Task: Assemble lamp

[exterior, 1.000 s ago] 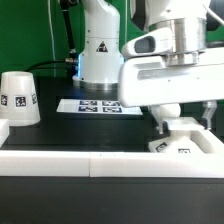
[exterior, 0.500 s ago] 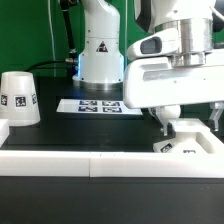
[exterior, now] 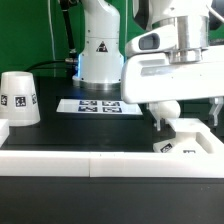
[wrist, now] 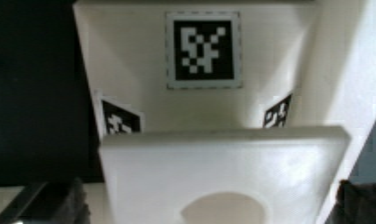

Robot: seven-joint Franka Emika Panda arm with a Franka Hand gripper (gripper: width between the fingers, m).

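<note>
On the black table [exterior: 90,130], at four o'clock, we are hovering the gripper [exterior: 188,120] with fingers [exterior: 160,124] spread astride the base [exterior: 188,145], seemingly off-centre, risking one finger meeting it first and twisting it.

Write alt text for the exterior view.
The end effector hangs over the square lamp base at the exterior view's right, fingers open either side of it. The cone shade stands at that view's left, the marker board between them farther back.
</note>
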